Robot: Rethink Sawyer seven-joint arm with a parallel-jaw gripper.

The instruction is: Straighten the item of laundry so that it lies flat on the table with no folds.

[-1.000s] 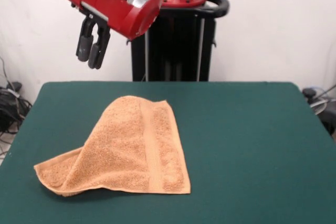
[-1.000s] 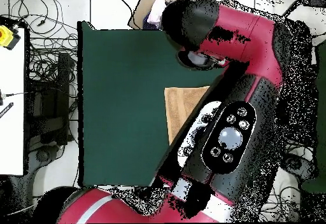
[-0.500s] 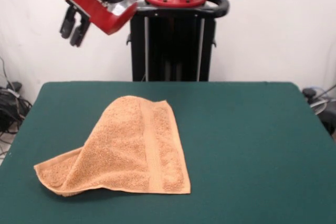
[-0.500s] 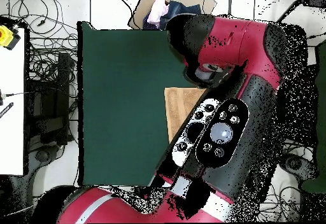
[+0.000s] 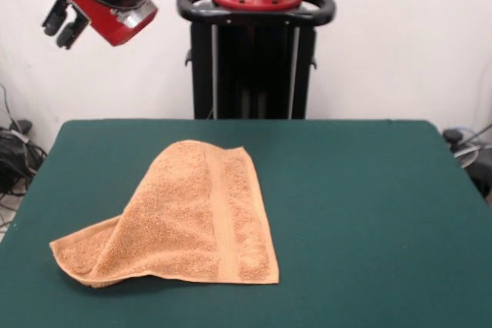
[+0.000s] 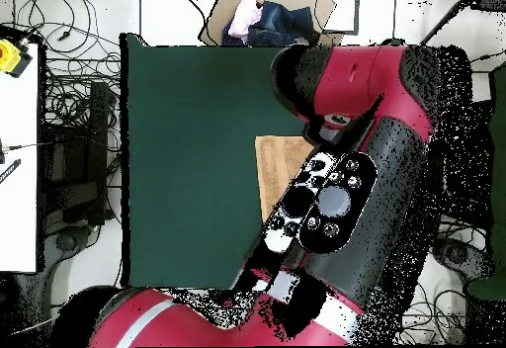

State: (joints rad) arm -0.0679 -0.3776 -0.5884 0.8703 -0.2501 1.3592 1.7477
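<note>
The item of laundry is an orange-tan towel lying left of centre on the green table. It is not flat. Its left part is folded over in a raised hump, and one corner sticks out at the near left. A flat woven band runs down its right side. My gripper hangs high at the upper left, well above and clear of the towel, closed and holding nothing. In the overhead view the arm covers most of the towel, and only a strip shows on the table.
The black pedestal stands behind the table's far edge. Cables lie on the floor at the left. Overhead, a white bench with a yellow object is at the left, and a cardboard box sits beyond the table's top edge.
The arm has swung left in the front view, carrying the gripper farther from the towel. The towel has not moved.
</note>
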